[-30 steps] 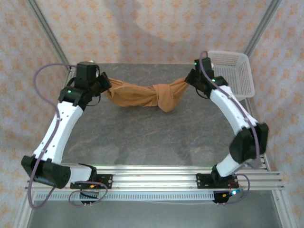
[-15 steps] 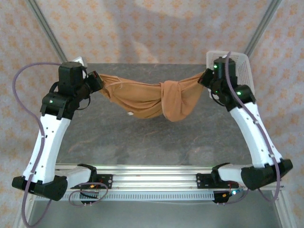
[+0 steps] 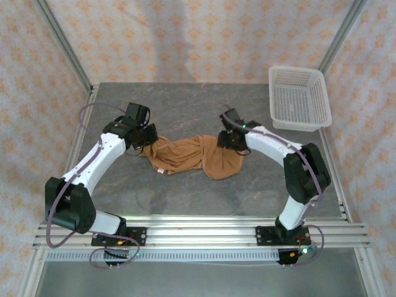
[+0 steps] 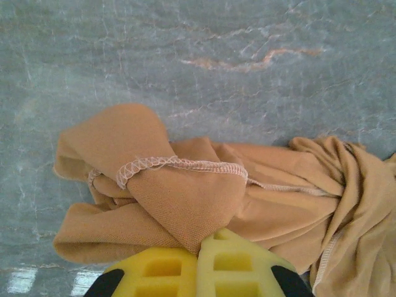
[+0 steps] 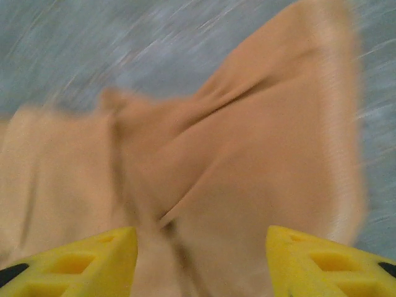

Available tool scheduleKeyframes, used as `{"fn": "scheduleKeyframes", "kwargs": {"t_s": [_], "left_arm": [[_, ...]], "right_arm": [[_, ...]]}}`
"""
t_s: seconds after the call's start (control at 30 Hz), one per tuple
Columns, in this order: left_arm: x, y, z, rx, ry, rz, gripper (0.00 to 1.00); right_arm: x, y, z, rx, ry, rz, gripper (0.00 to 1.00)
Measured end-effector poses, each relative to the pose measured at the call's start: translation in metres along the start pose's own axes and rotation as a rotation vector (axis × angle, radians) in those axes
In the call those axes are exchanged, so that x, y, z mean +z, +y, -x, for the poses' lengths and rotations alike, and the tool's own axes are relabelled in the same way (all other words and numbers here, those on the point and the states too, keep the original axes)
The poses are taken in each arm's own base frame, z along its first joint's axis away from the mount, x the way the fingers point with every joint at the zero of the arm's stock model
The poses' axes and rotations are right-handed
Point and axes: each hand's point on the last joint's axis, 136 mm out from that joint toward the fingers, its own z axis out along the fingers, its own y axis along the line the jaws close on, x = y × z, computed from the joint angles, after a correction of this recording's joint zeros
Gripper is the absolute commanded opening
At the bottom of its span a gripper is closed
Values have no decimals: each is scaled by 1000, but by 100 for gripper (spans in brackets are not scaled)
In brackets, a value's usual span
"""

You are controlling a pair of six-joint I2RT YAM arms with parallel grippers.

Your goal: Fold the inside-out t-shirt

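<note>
Because the inside-out t-shirt lies twisted in a heap on the table in the top view, a fold made now could trap that twist. At the left wrist, the left tool pinches a hem fold, and dragging may bunch it. At the right wrist, the right tool stands spread over blurred cloth that could slip away.

Both arms have white shells, black joints, purple cables and yellow slotted fingers.

The t-shirt is orange-tan with a pale stitched seam; the table is grey, veined white and rust. The basket is white, the walls cream with orange flowers
</note>
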Motion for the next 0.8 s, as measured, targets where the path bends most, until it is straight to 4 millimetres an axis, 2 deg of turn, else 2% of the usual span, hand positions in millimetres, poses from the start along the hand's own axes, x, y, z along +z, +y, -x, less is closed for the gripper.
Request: {"fn": "scheduleKeyframes", "kwargs": {"t_s": [0.17,0.33,0.43,0.7,0.77,0.8], "left_arm": [[-3,-3,4,1,-20,-15,0],[-3,-5,6,-2,-28,-21,0],[-3,-6,8,-6,-37,-28,0],[-8,-2,3,-10,-45,-33,0],[-12,-2,2,-12,-54,-39,0],[-14,-2,2,-15,-61,-40,0]], "right_arm": [[-14,39,-45,-151,17,75,61],[-20,65,-69,-241,23,112,57],[-14,64,-78,-261,41,97,56],[23,45,-98,-287,115,-6,53],[27,43,-100,-291,123,-17,45],[29,42,-101,-300,126,-22,34]]}}
